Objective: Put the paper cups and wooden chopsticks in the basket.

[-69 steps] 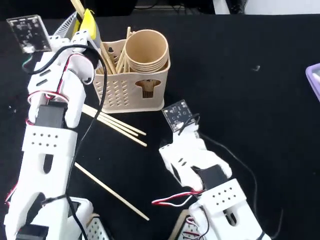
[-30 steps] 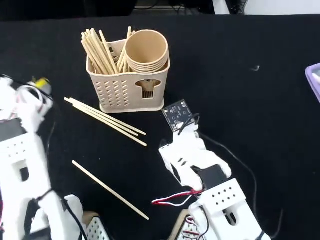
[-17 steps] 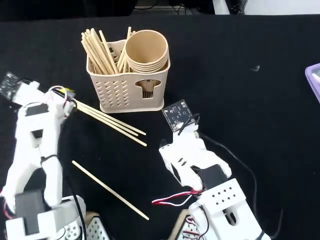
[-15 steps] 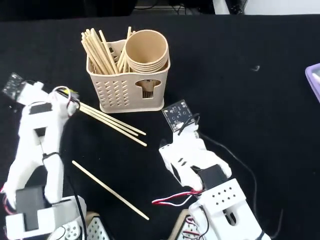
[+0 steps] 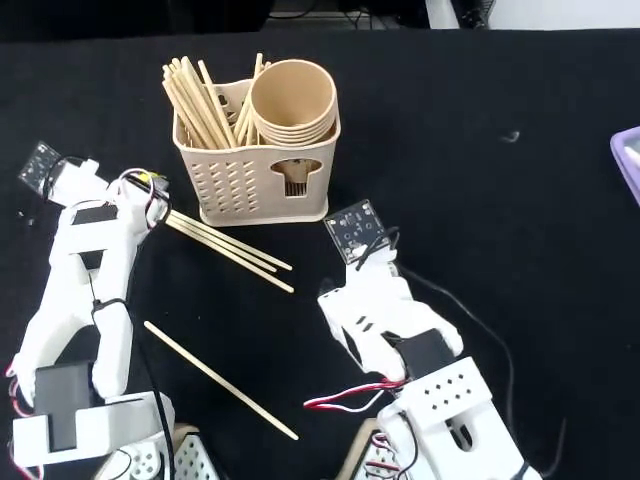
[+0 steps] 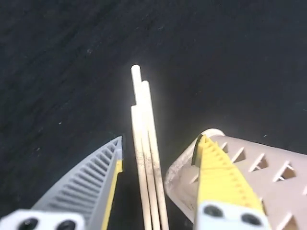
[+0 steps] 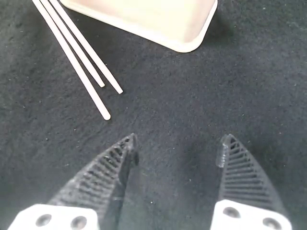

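Note:
A beige basket (image 5: 258,175) stands at the table's back with stacked paper cups (image 5: 293,102) and several chopsticks (image 5: 195,100) in it. Three chopsticks (image 5: 230,247) lie on the black cloth just in front of it, and a single chopstick (image 5: 220,379) lies nearer the front. My left gripper (image 5: 155,200) is open over the far end of the three chopsticks (image 6: 146,158), its fingers on either side of them, next to the basket's corner (image 6: 240,177). My right gripper (image 7: 175,148) is open and empty, in front of the basket (image 7: 158,21) near the chopsticks' tips (image 7: 81,62).
A purple object (image 5: 628,160) sits at the table's right edge. Black cloth lies bare to the right of the basket. The right arm's body (image 5: 400,340) occupies the front centre.
The left arm, which was up by the basket with a chopstick, drew back and came down at the left, then moved its gripper to the far end of the three chopsticks. The basket holds more chopsticks.

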Robot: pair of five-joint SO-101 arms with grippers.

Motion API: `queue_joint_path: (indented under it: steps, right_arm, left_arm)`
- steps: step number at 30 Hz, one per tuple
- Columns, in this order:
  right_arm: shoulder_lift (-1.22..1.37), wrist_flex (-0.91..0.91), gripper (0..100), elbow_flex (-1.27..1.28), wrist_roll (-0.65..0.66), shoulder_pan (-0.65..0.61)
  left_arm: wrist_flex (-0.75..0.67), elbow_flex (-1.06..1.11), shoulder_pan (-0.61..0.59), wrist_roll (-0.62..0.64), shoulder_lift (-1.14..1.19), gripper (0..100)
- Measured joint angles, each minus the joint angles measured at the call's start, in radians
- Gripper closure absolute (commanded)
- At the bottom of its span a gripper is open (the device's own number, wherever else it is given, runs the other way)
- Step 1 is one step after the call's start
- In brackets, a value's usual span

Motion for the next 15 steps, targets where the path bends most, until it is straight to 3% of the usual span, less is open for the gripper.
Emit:
queue_joint_path:
  steps: [9, 15]
  right_arm:
    - [0.0, 0.0, 72.7, 0.0, 0.0, 0.0]
    - [0.0, 0.0, 72.7, 0.0, 0.0, 0.0]
  left_arm:
    - [0.012, -0.081, 0.0, -0.002, 0.164, 75]
    - [0.242, -0.347, 0.0, -0.003, 0.379, 75]
